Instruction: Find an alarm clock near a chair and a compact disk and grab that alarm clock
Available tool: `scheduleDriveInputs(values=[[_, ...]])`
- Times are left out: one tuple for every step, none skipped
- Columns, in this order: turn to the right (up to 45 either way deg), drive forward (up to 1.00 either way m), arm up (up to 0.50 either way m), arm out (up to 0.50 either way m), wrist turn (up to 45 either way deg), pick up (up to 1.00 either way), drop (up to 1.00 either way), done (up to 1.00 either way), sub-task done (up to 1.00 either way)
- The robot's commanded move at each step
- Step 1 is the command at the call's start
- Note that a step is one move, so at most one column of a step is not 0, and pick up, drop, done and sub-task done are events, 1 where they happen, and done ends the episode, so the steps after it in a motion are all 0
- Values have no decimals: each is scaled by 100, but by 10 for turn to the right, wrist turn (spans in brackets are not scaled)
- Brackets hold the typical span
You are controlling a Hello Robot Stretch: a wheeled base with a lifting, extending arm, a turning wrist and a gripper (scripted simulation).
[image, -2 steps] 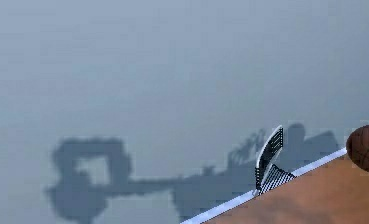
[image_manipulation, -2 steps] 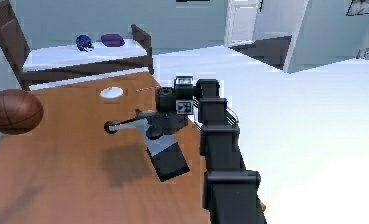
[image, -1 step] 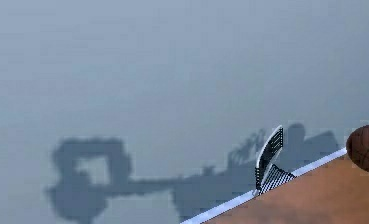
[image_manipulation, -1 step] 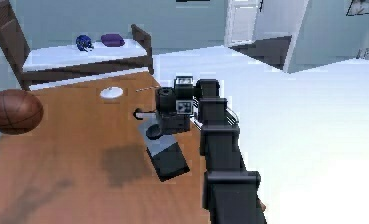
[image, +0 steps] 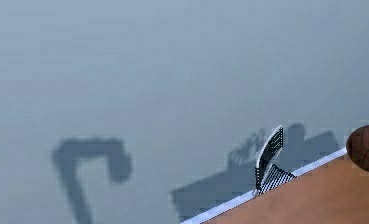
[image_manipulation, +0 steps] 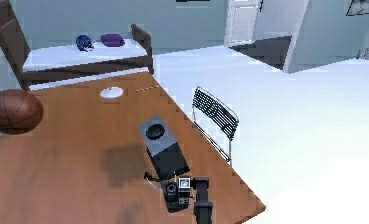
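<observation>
On the brown table (image_manipulation: pixel 72 150) stands a dark grey boxy thing (image_manipulation: pixel 164 148) with a round part on top. A small flat white disc (image_manipulation: pixel 112 93) lies farther out on the same tabletop. A black wire chair (image_manipulation: pixel 217 115) stands at the table's edge, and its back (image: pixel 270 160) rises at the table corner (image: pixel 312 195) in the forward view. The arm (image_manipulation: pixel 203 208) comes up from the bottom edge. The gripper (image_manipulation: pixel 176 192) is just below the grey thing. I cannot tell whether it holds anything.
A brown basketball (image_manipulation: pixel 14 110) rests on the table at the arm side view's left and shows as a brown ball (image: pixel 364 148) at the forward view's right edge. A bed (image_manipulation: pixel 87 55) with blue and purple things stands beyond. A doorway (image_manipulation: pixel 244 22) opens behind. Pale floor (image_manipulation: pixel 302 120) lies beside the chair.
</observation>
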Motion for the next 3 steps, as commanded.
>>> scheduleDriveInputs(values=[[0,0,0,0,0,100,0,0,0],[0,0,10,0,0,0,0,0,0],[0,0,0,0,0,0,0,100,0]])
